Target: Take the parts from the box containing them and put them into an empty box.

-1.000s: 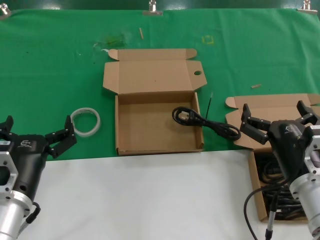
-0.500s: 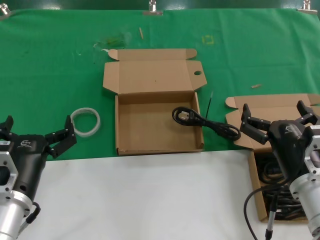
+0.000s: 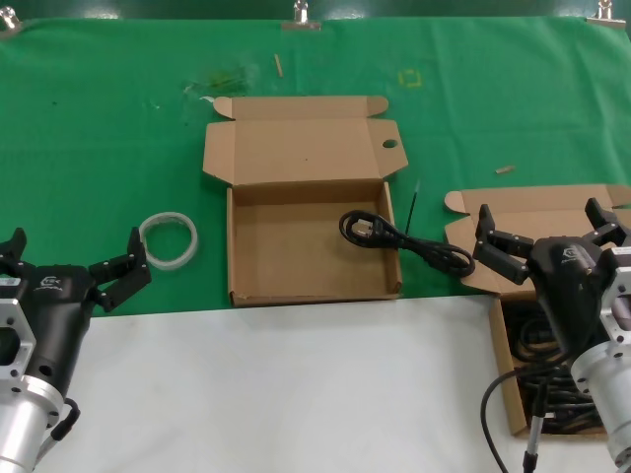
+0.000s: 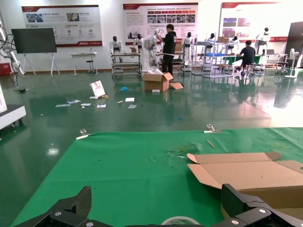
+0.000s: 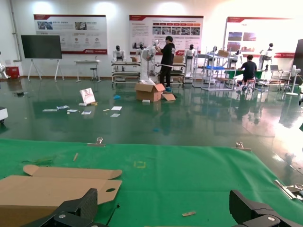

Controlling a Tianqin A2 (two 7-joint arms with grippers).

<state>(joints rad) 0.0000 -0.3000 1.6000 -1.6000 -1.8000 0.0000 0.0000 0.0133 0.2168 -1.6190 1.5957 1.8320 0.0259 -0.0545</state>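
The box with the oval hole in its lid tab (image 3: 314, 246) lies open at the middle of the green cloth. One black power cord (image 3: 402, 239) hangs over its right wall, its plug end inside and a loop of cord outside on the cloth. The box with the plain lid (image 3: 508, 363) sits at the front right with several black cords (image 3: 552, 379) in it, largely hidden by my right arm. My right gripper (image 3: 547, 232) is open and empty above that box's lid. My left gripper (image 3: 74, 261) is open and empty at the front left. The holed lid also shows in the right wrist view (image 5: 52, 187).
A white translucent ring (image 3: 169, 239) lies on the cloth just right of my left gripper and shows in the left wrist view (image 4: 181, 221). Small scraps (image 3: 504, 169) lie on the cloth. A white surface (image 3: 296, 384) covers the front of the table.
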